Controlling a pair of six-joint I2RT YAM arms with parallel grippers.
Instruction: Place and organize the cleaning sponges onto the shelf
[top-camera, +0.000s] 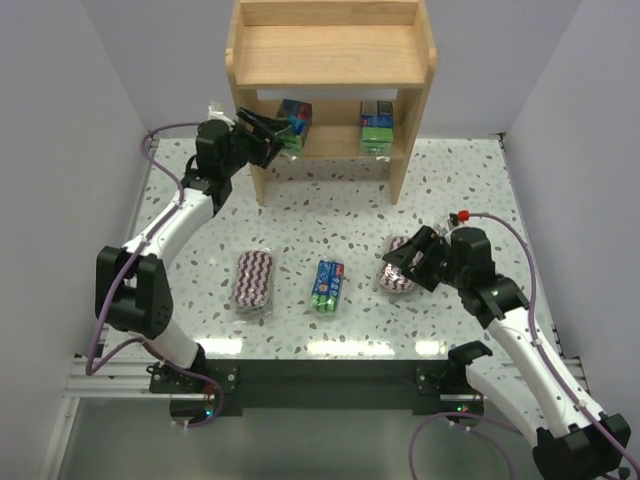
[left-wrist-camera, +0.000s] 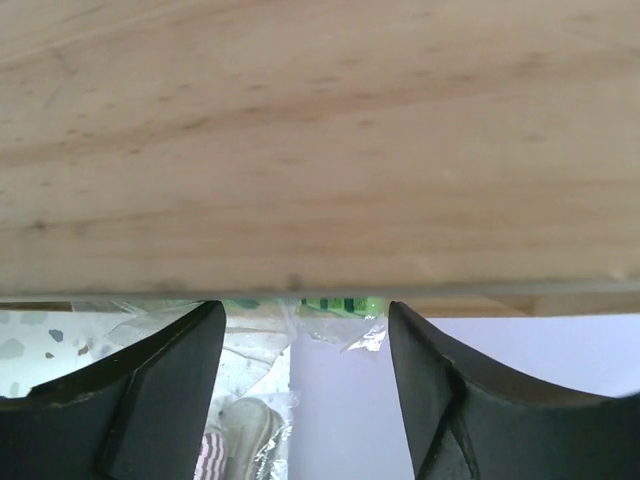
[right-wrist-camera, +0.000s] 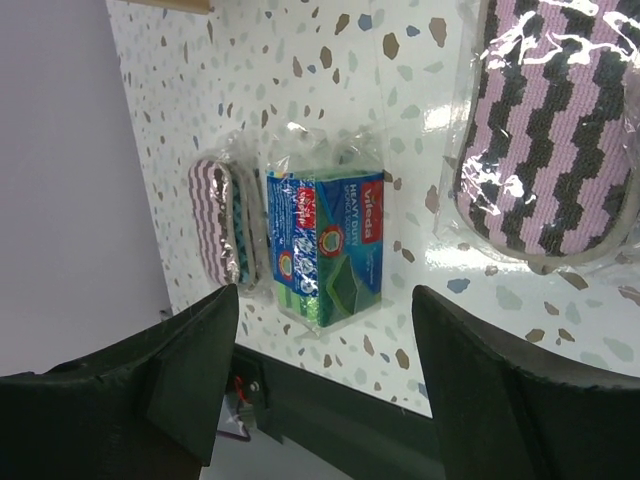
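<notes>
Jaws parted, the left gripper (top-camera: 275, 133) sits beside a sponge pack (top-camera: 295, 122) on the lower tier of the shelf (top-camera: 330, 55), while the right gripper (top-camera: 405, 262) hovers open-jawed over a striped sponge (top-camera: 398, 278) on the tabletop (top-camera: 330, 210), seemingly poised to collect it.

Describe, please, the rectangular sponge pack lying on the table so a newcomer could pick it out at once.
In front of the light wooden two-tier shelf, three wrapped items lie in a row on the speckled white table. The middle one is the green-and-blue rectangular plastic-wrapped sponge pack; both neighbours are oval purple-zigzag pads.
</notes>
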